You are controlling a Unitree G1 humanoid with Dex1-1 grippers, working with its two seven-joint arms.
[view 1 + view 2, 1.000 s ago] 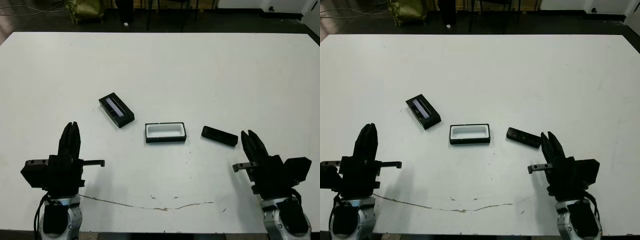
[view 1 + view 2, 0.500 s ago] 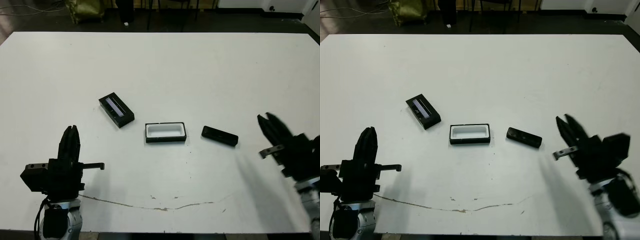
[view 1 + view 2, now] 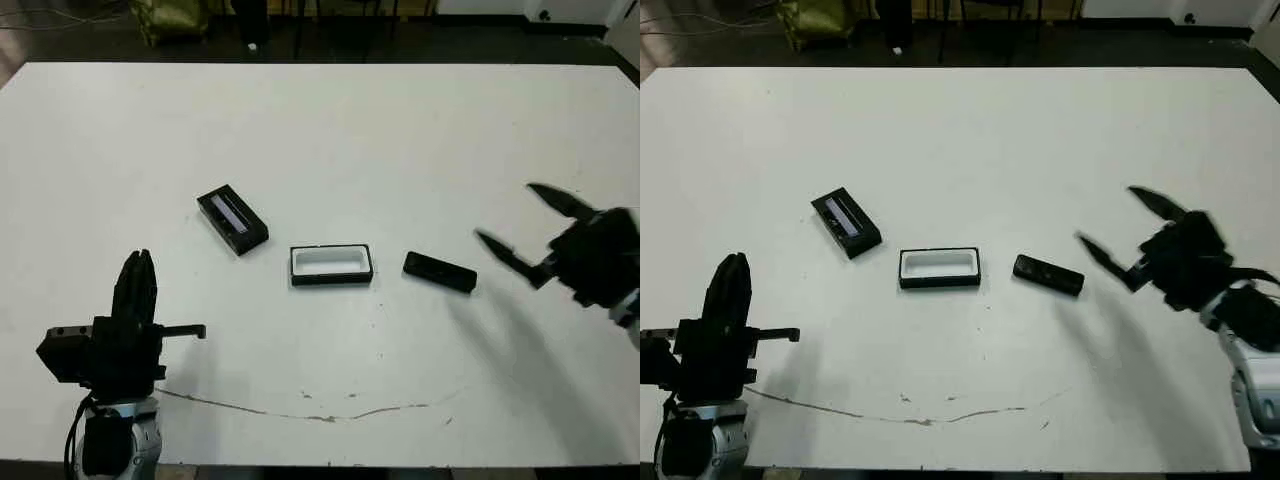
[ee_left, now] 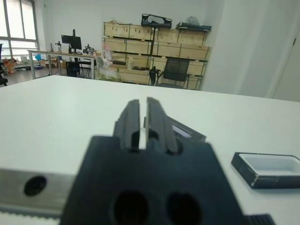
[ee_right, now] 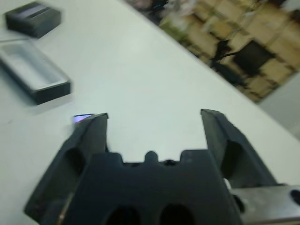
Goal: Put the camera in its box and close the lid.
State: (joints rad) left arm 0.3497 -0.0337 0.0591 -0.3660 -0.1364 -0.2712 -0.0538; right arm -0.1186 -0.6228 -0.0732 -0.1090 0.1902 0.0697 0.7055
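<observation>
Our right gripper (image 3: 530,225) hangs with its fingers spread wide just right of the camera (image 3: 439,272) — not touching it — with the box (image 3: 331,265) and the lid (image 3: 232,219) further off to its left, while our left gripper (image 3: 137,285) sits pressed together, near the lid.

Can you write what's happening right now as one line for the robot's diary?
right gripper: open, near camera | left gripper: shut, idle | box: empty | lid: off, on table
</observation>
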